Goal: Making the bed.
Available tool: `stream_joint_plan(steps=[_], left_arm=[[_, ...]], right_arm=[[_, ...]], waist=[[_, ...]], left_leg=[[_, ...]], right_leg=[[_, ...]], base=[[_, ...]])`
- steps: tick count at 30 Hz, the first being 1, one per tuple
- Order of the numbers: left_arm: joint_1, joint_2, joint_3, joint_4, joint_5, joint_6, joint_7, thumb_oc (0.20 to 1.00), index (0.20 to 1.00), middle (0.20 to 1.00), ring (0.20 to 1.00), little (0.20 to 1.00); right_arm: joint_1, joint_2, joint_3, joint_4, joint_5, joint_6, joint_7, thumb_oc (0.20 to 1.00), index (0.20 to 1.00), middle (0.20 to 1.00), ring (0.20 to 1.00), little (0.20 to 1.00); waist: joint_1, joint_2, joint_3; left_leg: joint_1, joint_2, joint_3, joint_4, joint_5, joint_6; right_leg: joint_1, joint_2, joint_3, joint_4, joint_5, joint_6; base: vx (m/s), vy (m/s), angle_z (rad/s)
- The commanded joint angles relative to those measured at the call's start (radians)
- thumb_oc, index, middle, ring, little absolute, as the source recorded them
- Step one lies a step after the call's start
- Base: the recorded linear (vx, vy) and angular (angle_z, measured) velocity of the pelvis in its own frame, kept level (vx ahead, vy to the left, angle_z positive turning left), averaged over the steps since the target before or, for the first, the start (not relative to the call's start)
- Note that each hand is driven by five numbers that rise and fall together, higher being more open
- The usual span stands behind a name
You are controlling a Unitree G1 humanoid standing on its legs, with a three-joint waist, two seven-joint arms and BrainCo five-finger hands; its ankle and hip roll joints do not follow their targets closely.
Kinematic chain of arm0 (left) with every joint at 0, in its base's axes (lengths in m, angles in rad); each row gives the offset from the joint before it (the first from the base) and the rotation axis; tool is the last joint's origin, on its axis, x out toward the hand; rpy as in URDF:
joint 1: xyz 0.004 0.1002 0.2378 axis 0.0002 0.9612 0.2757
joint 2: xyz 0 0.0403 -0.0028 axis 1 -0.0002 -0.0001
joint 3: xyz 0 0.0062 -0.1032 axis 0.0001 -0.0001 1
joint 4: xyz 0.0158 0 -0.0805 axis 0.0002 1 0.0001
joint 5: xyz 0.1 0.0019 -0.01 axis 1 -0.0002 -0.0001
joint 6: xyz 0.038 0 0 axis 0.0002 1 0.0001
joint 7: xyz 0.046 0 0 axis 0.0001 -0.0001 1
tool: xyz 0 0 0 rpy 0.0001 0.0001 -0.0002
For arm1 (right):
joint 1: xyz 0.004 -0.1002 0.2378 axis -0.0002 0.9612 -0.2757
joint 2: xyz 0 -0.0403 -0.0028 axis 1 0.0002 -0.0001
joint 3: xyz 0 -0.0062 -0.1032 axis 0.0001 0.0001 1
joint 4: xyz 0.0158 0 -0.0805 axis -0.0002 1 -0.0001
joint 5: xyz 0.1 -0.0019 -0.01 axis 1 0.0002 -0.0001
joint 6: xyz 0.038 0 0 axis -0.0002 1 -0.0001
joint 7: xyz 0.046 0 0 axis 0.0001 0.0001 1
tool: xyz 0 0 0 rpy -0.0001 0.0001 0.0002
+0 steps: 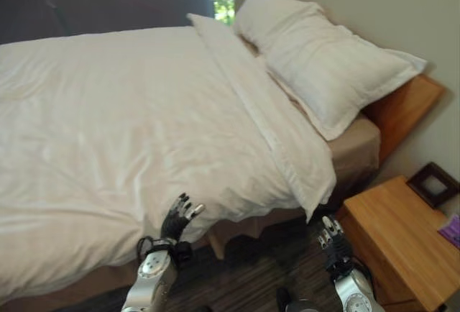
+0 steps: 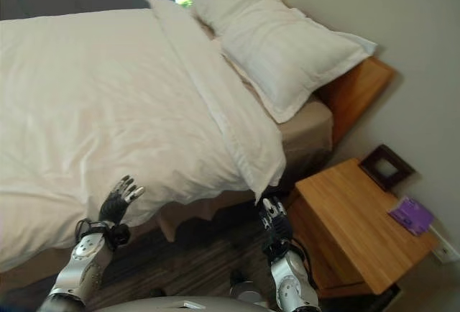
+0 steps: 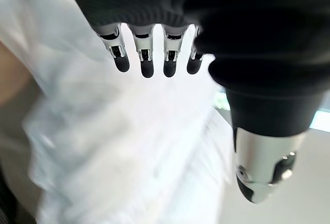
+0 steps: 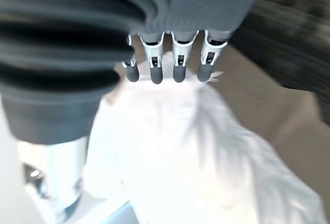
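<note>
A: Where is the duvet [image 1: 122, 125] now?

B: It lies spread over most of the bed, quite flat, with small wrinkles. Its top edge is turned back as a long folded band [image 1: 266, 111] that runs below the pillows [image 1: 323, 60], and one corner of this band hangs over the side of the mattress [image 1: 356, 150].

A: And the hands?

B: Both are low at the near side of the bed. The left hand [image 1: 180, 218] is just at the hanging edge of the duvet — its fingers [image 3: 147, 61] are straight and relaxed, and they hold nothing. The right hand [image 1: 332, 244] is below the hanging corner, also with straight fingers [image 4: 178, 66], nothing in them.

A: So which step is this?

B: I think the cover is almost in place and the robot prepares to tidy the near edge. The next move probably needs each hand to go up to the cloth, pinch the edge and pull it even — without dragging the folded band crooked. The wooden nightstand [image 1: 392, 233] stands near the right hand, so this arm has little room.
</note>
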Motion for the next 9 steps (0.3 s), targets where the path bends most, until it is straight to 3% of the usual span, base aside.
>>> stream_joint_plan(steps=[1,9], left_arm=[[-0.047,0.01,0.021,-0.032,0.03,-0.066,0.007,1.0,1.0,1.0,1.0,1.0],[0.01,0.007,0.04,-0.028,0.042,-0.067,0.024,1.0,1.0,1.0,1.0,1.0]], right_arm=[[-0.061,-0.046,0.027,-0.158,-0.143,-0.044,0.019,1.0,1.0,1.0,1.0,1.0],[-0.091,-0.102,0.061,-0.232,-0.253,-0.054,0.008,1.0,1.0,1.0,1.0,1.0]], waist=[[-0.001,0.029,0.022],[0.014,0.04,0.025]], left_leg=[[0.04,-0.006,-0.058,0.017,-0.087,0.003],[0.033,0.011,-0.075,0.013,-0.066,-0.009]], right_leg=[[0.031,0.009,-0.034,0.025,-0.056,-0.026],[0.042,0.024,-0.046,0.004,-0.061,-0.04]], base=[[-0.04,-0.043,0.05],[-0.03,-0.03,0.05]])
